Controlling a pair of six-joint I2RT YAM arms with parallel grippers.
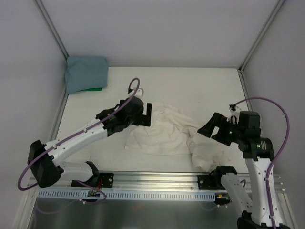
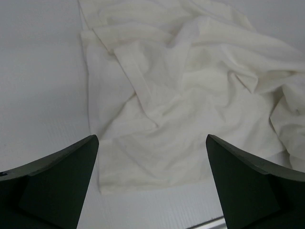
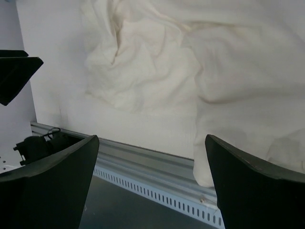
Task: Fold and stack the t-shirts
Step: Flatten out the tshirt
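cream t-shirt (image 1: 162, 136) lies crumpled mid-worktop (image 1: 190, 86), trailing toward 5 o'clock. teal t-shirt (image 1: 86, 72) sits folded at 10 o'clock. left tool (image 2: 151, 138) at the cream one's 11 o'clock, right tool (image 3: 151, 138) at its 3 o'clock, both released, grasping nothing.

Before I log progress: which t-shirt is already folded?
The dusty teal-blue cloth t-shirt, a neat rectangle in the far left corner; the off-white cream t-shirt lies crumpled.

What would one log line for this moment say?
cream t-shirt: crumpled | teal t-shirt: folded, far-left corner | left gripper: open, empty | right gripper: open, empty
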